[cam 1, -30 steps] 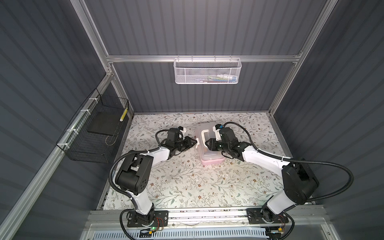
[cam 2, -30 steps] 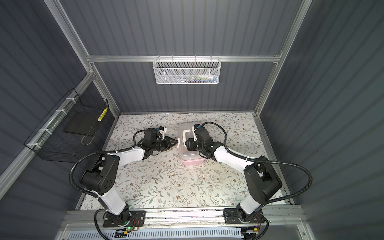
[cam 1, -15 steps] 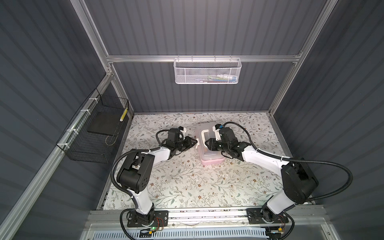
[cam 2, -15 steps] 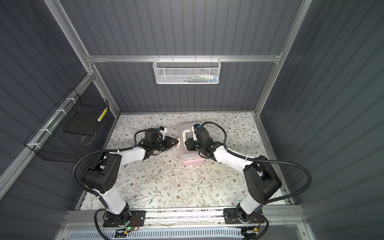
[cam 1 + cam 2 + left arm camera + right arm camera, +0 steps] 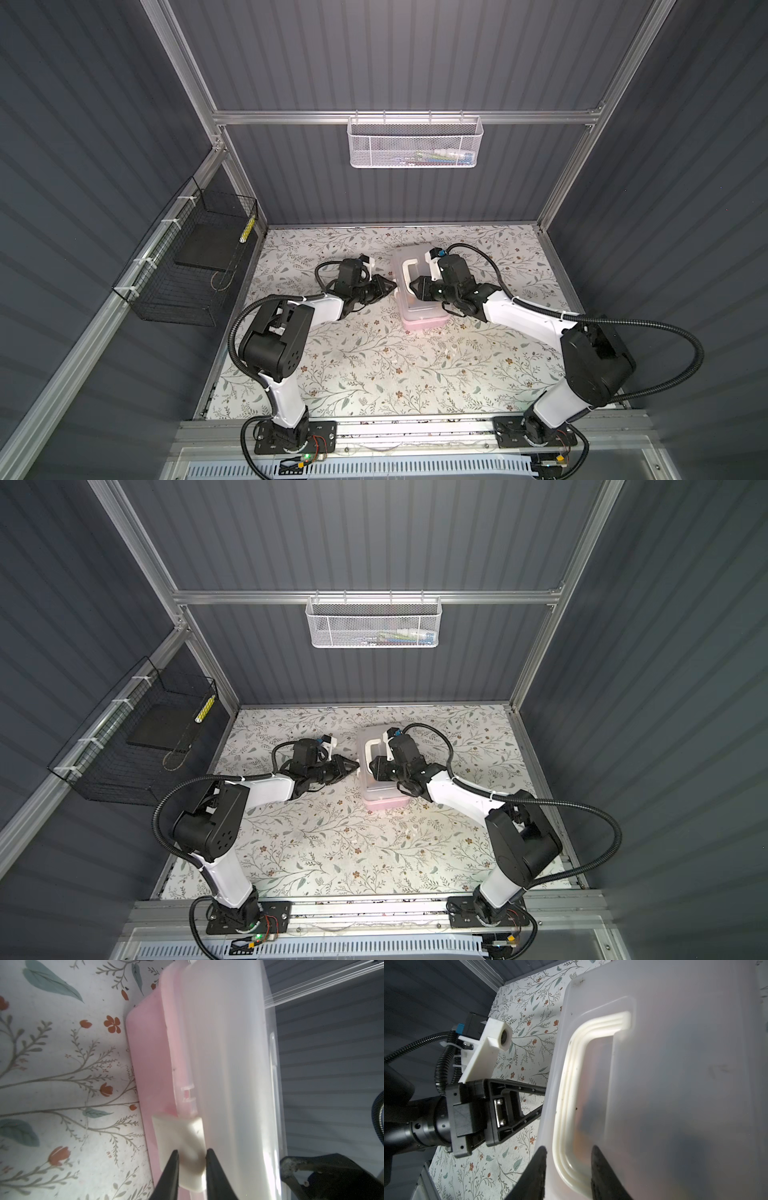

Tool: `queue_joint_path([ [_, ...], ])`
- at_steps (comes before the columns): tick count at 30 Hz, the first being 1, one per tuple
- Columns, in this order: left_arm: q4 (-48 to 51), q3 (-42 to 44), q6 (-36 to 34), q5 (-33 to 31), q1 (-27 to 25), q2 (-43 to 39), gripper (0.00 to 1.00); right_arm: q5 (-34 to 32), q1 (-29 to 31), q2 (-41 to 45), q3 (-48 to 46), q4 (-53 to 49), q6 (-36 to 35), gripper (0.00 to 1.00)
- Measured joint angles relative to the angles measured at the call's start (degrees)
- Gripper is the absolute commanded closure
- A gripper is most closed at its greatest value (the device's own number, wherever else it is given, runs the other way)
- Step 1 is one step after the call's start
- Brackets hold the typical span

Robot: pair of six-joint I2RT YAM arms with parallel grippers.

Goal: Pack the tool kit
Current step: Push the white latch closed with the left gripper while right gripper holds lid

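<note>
The tool kit (image 5: 419,309) (image 5: 384,796), a pink-based box with a frosted lid, sits on the floral mat in both top views. Its lid (image 5: 228,1064) lies down on the pink base (image 5: 149,1064). My left gripper (image 5: 392,286) (image 5: 356,766) (image 5: 191,1152) is at the box's left side, shut on the white latch (image 5: 180,1136). From the right, my right gripper (image 5: 411,286) (image 5: 372,769) (image 5: 568,1148) rests on top of the lid. Its fingers are apart, on either side of the white C-shaped handle (image 5: 571,1084). Only dim orange and dark shapes show through the lid.
A white mesh basket (image 5: 415,143) with a few items hangs on the back wall. A black wire basket (image 5: 187,266) hangs on the left wall. The floral mat (image 5: 374,365) stretches in front of the box.
</note>
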State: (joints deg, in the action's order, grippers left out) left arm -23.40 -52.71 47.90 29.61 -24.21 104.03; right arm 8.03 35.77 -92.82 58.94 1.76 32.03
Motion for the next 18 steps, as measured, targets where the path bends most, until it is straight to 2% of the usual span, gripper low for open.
queue_joint_path([
  [11,-9.92,1.81,3.82,0.04,-1.31,2.75,0.76,0.76,-0.83,-0.94,0.00,1.31,1.18,0.62],
  [14,-9.33,1.64,3.76,0.02,-1.33,2.75,0.72,0.76,-0.85,-0.90,0.00,1.27,1.31,0.62],
  [18,-5.64,0.24,2.25,-0.76,-1.57,2.71,0.61,0.70,-0.92,-0.26,0.00,0.48,1.40,0.62],
])
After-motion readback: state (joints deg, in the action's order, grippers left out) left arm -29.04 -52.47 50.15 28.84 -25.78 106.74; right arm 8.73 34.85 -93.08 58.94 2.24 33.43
